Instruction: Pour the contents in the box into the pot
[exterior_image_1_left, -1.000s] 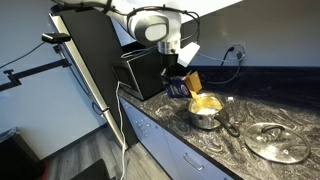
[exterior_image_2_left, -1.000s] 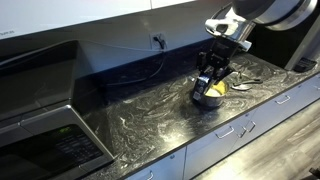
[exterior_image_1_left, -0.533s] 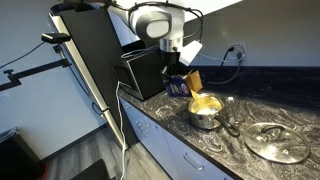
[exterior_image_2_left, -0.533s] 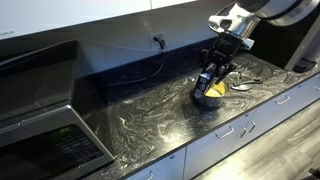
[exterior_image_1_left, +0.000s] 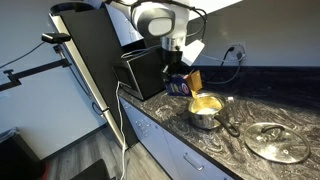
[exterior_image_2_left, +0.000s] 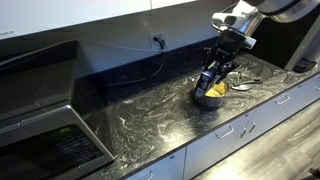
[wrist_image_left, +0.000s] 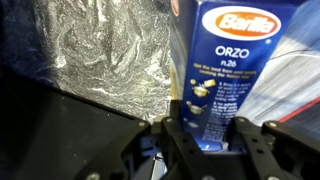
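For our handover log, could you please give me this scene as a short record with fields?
box: blue orzo carton, yellow flap open, held off the countertop close by the pot
tool: shut on the box
pot: steel saucepan standing on the countertop
contents: yellow mass heaped in the pot
lid: flat on the countertop, apart from the pot

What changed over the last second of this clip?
The gripper, shut on the box, rose slightly above the pot. The grip held; the pot, the yellow contents in it and the lid stayed put.
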